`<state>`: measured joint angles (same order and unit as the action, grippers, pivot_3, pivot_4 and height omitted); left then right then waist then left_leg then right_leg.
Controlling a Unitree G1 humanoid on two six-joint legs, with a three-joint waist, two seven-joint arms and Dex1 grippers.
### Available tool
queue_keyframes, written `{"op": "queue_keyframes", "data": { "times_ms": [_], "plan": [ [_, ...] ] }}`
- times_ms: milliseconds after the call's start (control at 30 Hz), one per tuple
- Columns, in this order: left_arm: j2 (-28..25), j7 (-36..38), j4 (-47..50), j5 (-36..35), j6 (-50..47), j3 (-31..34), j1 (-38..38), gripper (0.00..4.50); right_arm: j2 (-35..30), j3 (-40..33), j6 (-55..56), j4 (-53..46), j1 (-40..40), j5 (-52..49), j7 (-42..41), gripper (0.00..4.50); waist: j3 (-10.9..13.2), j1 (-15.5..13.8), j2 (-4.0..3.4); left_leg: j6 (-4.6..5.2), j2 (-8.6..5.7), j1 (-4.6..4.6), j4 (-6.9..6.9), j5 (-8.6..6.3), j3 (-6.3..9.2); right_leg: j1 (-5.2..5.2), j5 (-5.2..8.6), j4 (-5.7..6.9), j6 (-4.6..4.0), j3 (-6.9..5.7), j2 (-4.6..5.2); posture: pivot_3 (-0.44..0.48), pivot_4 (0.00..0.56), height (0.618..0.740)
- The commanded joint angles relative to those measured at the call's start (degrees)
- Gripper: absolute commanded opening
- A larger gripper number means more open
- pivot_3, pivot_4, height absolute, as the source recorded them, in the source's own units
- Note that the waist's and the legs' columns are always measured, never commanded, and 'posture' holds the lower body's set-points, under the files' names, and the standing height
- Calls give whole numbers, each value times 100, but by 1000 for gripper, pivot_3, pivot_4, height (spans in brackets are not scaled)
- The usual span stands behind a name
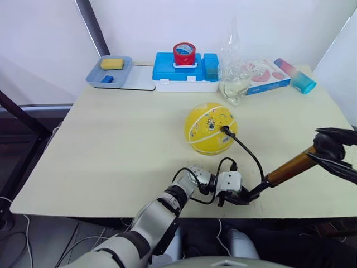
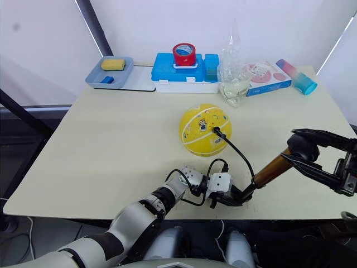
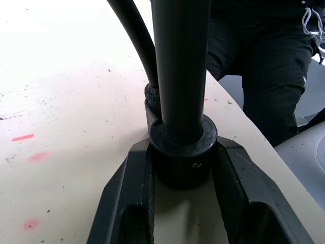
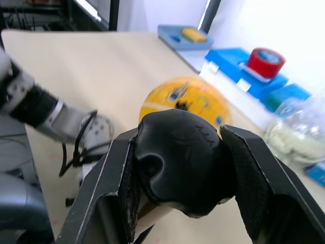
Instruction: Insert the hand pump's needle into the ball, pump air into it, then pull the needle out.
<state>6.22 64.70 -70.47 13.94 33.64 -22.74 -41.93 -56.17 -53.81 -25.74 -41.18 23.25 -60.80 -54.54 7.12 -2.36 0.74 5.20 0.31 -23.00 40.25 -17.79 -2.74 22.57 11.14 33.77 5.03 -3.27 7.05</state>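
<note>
Your left gripper (image 2: pixel 233 198) has its jaws clamped on the black base cap of the hand pump (image 2: pixel 271 170) at the near edge of the surface (image 2: pixel 111 145). Your right gripper (image 2: pixel 312 153) grips the pump's black T-handle, to the right. The hose runs up to the needle (image 2: pixel 215 132), seated in the ball (image 2: pixel 204 129) mid-surface.
</note>
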Motion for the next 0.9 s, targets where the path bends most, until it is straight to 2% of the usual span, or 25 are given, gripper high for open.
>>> {"op": "queue_keyframes", "data": {
  "times_ms": [33,133,300,433,600,733,900],
  "plan": [
    [-82,-2,-129,185,-77,-109,45,1098,-175,-570,-322,64,-268,-697,221,1905,2,-1,-1,0,0,0,0,0,-1,0,0,0,0,0,1,0,150,737],
    [-78,-13,-135,190,-72,-116,52,1098,-110,-240,-450,-44,-250,-491,162,1905,7,-6,-9,0,-2,-4,0,0,-3,2,0,-2,0,1,5,0,150,737],
    [-71,-39,-134,189,-67,-120,66,1098,342,1373,-21,-129,181,1061,-115,1905,-5,3,19,0,-1,-4,-1,0,1,1,0,-4,0,-1,-3,0,150,737],
    [-96,-66,-133,196,-67,-101,65,1098,950,2741,874,337,378,2349,-95,1905,-26,11,51,1,-1,5,1,0,0,-3,0,5,0,1,-6,0,150,737],
    [-106,-83,-121,192,-71,-95,86,1098,1407,3785,1903,985,460,3571,-44,1905,-42,15,53,0,0,10,1,1,-1,-3,0,8,0,3,-11,0,150,737],
    [-98,-71,-111,186,-69,-99,100,1098,1566,3968,2364,1236,491,3761,-88,1905,-42,10,52,-1,0,10,1,2,-1,-3,0,8,0,3,-13,0,150,737],
    [-98,-55,-104,179,-70,-98,107,1098,1425,3197,2166,724,369,2878,-62,1905,-31,3,34,-2,0,10,1,2,0,-4,0,8,0,2,-11,0,150,737]
  ]
}}
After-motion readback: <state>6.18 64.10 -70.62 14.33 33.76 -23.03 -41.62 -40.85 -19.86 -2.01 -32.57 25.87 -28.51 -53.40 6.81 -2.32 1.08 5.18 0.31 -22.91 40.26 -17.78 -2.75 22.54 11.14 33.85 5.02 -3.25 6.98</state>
